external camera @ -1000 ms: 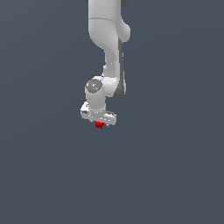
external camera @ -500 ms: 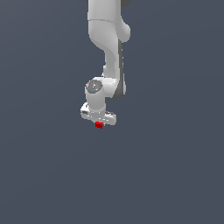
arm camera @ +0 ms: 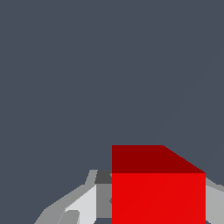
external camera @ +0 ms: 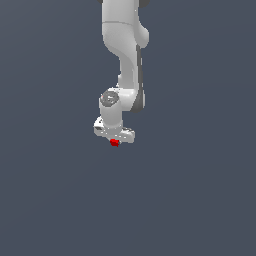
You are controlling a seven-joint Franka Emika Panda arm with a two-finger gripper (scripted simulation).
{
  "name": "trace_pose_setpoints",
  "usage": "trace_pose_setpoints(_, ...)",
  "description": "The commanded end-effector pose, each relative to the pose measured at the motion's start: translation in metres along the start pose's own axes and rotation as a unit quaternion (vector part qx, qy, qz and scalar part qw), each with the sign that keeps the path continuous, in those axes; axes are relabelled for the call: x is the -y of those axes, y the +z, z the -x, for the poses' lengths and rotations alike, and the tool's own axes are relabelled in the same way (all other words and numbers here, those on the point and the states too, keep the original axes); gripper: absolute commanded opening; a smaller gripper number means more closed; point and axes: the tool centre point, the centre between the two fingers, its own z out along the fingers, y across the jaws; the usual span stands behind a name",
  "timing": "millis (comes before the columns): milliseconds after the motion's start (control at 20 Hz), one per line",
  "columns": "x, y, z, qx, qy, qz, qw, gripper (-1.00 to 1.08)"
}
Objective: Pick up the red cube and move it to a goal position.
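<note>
While the arm (external camera: 125, 60) hangs over the plain grey floor (external camera: 200, 200), I see the gripper (external camera: 115, 141) closed on the red cube (external camera: 115, 143), which sits between its fingers (arm camera: 85, 203) just under the white hand. My worry is a slip: the cube looks off-centre in the wrist view, so a sharp move could twist it loose. I see no goal marker.

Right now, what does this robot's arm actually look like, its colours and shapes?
The arm is glossy white, built of thick rounded segments, with a dark strip down one side of the lower link. One joint carries a round grey cap. The white gripper is a short flat block. In the wrist view its fingers look light grey and angular. No cables or markings show.
</note>
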Motion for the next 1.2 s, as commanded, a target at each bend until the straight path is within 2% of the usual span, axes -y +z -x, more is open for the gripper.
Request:
trace_pose_setpoints(0, 0.01, -0.002, 0.001, 0.0, -0.001, 0.0, 1.0, -1.0)
trace_pose_setpoints(250, 0.045, -0.01, 0.004, 0.0, -0.001, 0.0, 1.0, -1.0)
trace_pose_setpoints(750, 0.139, -0.032, 0.012, 0.0, -0.001, 0.0, 1.0, -1.0)
trace_pose_setpoints(950, 0.16, -0.037, 0.013, 0.0, -0.001, 0.0, 1.0, -1.0)
trace_pose_setpoints(1150, 0.17, -0.039, 0.013, 0.0, -0.001, 0.0, 1.0, -1.0)
